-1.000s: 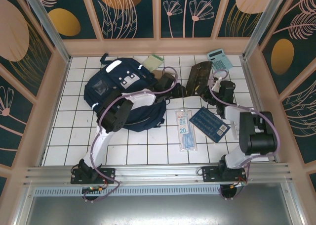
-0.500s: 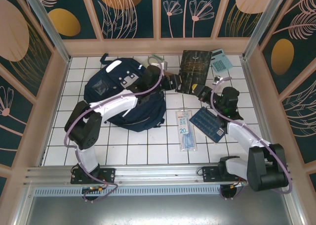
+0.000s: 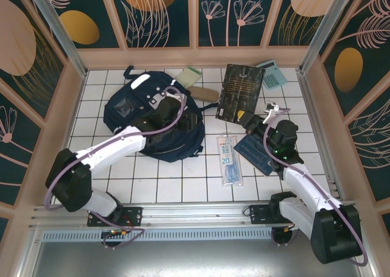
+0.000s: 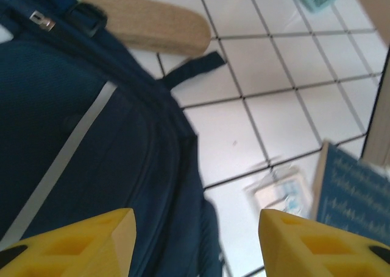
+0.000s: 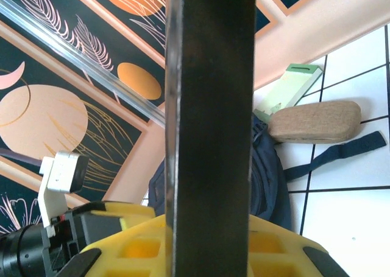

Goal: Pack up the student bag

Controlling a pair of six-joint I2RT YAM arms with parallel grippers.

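The student bag [image 3: 119, 115] lies on the far left part of the white tiled table [image 3: 183, 185]. The left arm covers its right side from above, and the left pincer [image 4: 195, 240] is dark against the dark cloth there, so it is hard to make out from the top camera. In the left wrist view its two yellow fingertips stand apart with nothing between them, over the edge of the bag and the tiles beside it. A small packet [image 4: 280, 192] below is too blurred to read.

The right pincer [image 3: 248, 120] is closed on the lower edge of a dark book [image 3: 241, 91] and holds it roughly flat. The book hides part of the calculator [image 3: 275, 76] behind it. In the right wrist view the book is cut off at the top. The blue notebook [image 3: 259, 152] lies partly under the right arm. A cork case [image 3: 204, 94] lies just beside the bag.
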